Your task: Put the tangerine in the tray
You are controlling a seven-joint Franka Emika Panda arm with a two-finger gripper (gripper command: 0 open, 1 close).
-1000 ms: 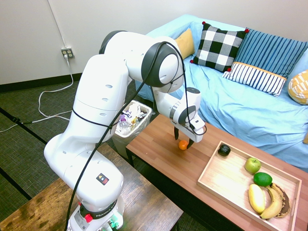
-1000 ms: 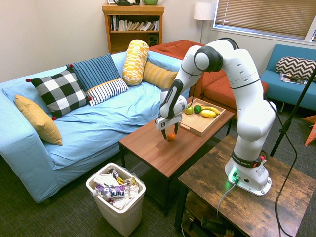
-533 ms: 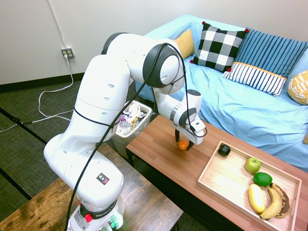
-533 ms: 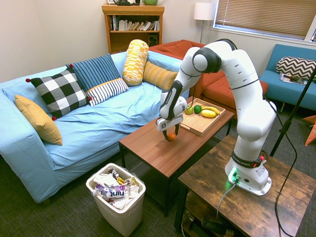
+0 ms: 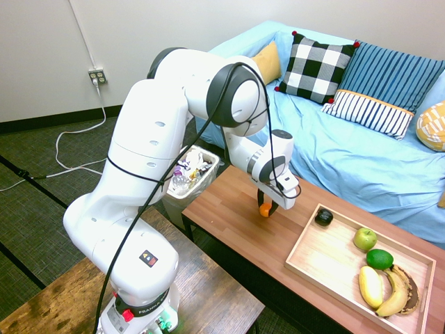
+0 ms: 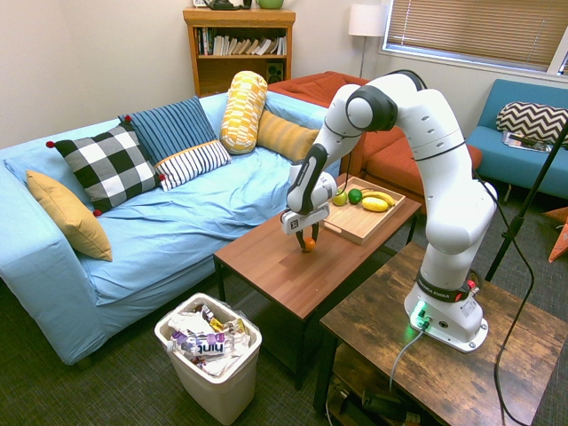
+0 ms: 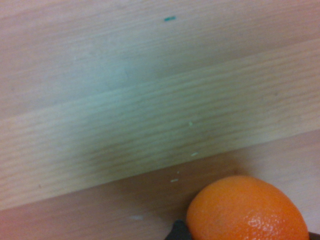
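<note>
The tangerine [image 5: 264, 210] is a small bright-orange fruit resting on the brown coffee table [image 5: 226, 217], left of the tray. My gripper [image 5: 266, 208] points straight down over it, with the fingers pressed against its two sides. From the other side the tangerine [image 6: 308, 244] peeks out between the fingers of the gripper [image 6: 307, 243]. Close up, the tangerine [image 7: 247, 210] sits on the wood grain. The light-wood tray [image 5: 327, 263] lies at the table's right end, its near corner about a hand's width from the gripper.
In the tray lie a dark avocado [image 5: 323, 217], a green apple [image 5: 365, 239], a lime [image 5: 379, 259] and bananas [image 5: 384, 288]. A full waste bin [image 5: 191, 174] stands beside the table's left end. The blue sofa [image 5: 361, 163] runs behind the table.
The gripper has kept its height over the tangerine and its fingers have drawn in from a wide straddle until they touch the fruit. The tangerine has stayed in place.
</note>
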